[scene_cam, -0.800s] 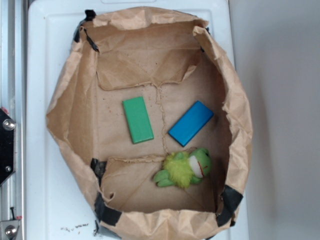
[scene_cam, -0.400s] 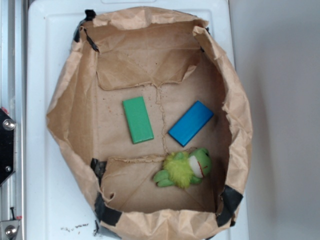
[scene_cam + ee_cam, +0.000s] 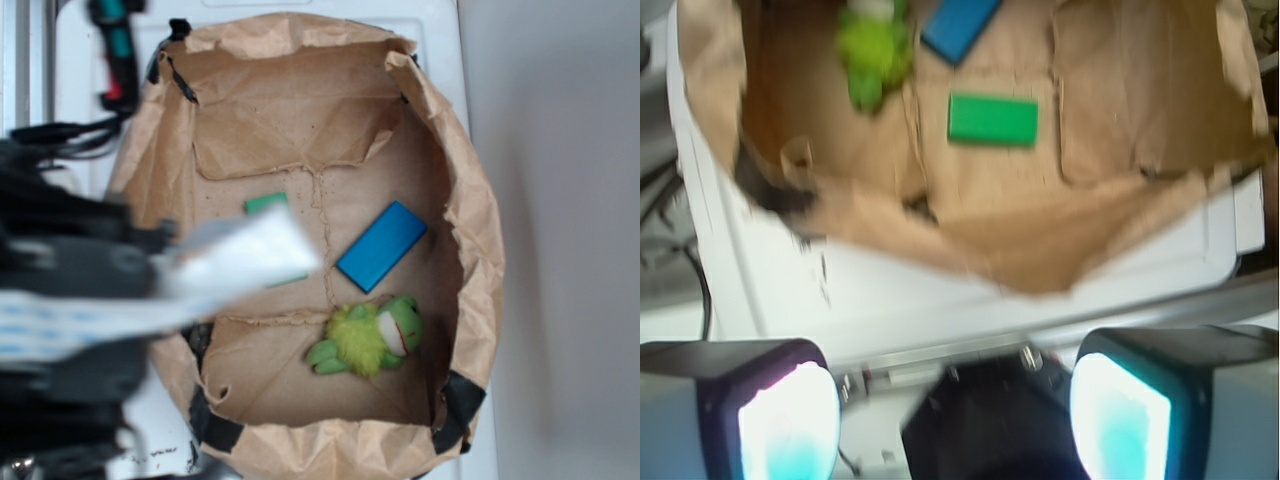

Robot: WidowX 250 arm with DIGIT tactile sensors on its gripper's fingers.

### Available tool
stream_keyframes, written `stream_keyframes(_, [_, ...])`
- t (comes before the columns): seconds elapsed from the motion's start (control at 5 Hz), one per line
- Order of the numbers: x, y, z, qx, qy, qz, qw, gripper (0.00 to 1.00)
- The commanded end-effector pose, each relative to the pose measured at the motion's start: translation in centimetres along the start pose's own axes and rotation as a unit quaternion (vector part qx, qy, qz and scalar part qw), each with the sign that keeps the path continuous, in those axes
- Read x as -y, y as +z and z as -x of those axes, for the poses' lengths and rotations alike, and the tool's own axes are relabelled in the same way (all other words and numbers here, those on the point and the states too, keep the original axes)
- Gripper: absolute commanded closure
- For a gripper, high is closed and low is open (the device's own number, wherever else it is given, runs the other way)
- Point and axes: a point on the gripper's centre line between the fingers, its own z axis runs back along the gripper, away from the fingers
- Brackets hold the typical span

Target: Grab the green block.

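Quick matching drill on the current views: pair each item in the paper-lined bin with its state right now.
Items:
1. flat green rectangular block
2. flat blue rectangular block
3. fuzzy yellow-green plush frog
4. pincer

States:
A. mostly covered by the arm in the exterior view
B. open, holding nothing, outside the bin's edge
C. lies diagonally, right of the paper's centre seam
D. rests nearest the bin's bottom edge in the exterior view

Pairs: 1-A, 2-C, 3-D, 4-B
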Motion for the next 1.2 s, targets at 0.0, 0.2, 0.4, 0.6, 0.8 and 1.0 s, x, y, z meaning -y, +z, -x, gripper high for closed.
stream_keyframes(0.0, [-1.1,-1.0,-6.4,0.035,0.08,-0.014,0.996,0.0])
stream_keyframes(0.2, [-2.3,-2.8,-7.8,0.057,0.175,0.0,0.983,0.0])
stream_keyframes(0.4, [-3.0,-4.6,-8.1,0.078,0.297,0.023,0.951,0.0])
stream_keyframes(0.6, [-2.3,-6.0,-7.9,0.069,0.387,0.04,0.919,0.0])
stream_keyframes(0.8, [-1.8,-6.6,-8.1,0.058,0.397,0.046,0.915,0.0])
stream_keyframes(1.0, [-1.8,-6.6,-8.1,0.058,0.397,0.046,0.915,0.0])
